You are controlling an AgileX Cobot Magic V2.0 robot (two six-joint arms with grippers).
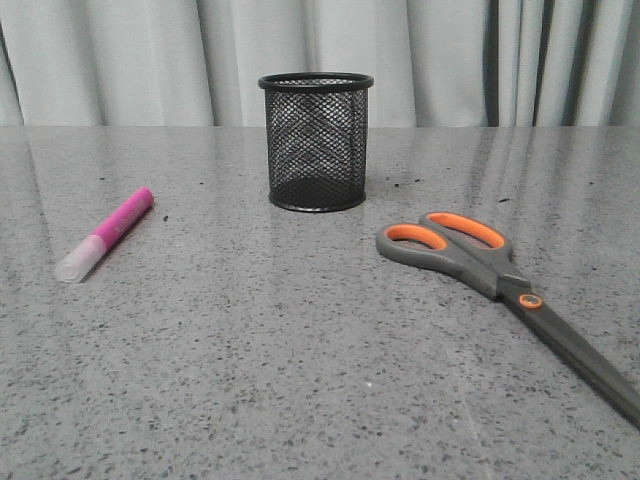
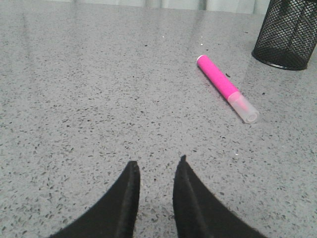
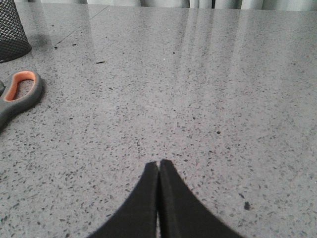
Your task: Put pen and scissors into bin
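The magenta pen (image 1: 106,234) with a whitish cap lies on the table at the left; it also shows in the left wrist view (image 2: 226,88). The scissors (image 1: 490,272) with grey-orange handles lie at the right, blades toward the front right; one handle loop shows in the right wrist view (image 3: 20,91). The black mesh bin (image 1: 317,140) stands upright at the back centre, empty; it also shows in the left wrist view (image 2: 290,32) and the right wrist view (image 3: 11,29). My left gripper (image 2: 157,163) is open and empty, short of the pen. My right gripper (image 3: 159,162) is shut and empty, apart from the scissors.
The grey speckled table (image 1: 300,360) runs back to pale curtains (image 1: 150,60). Neither arm shows in the front view.
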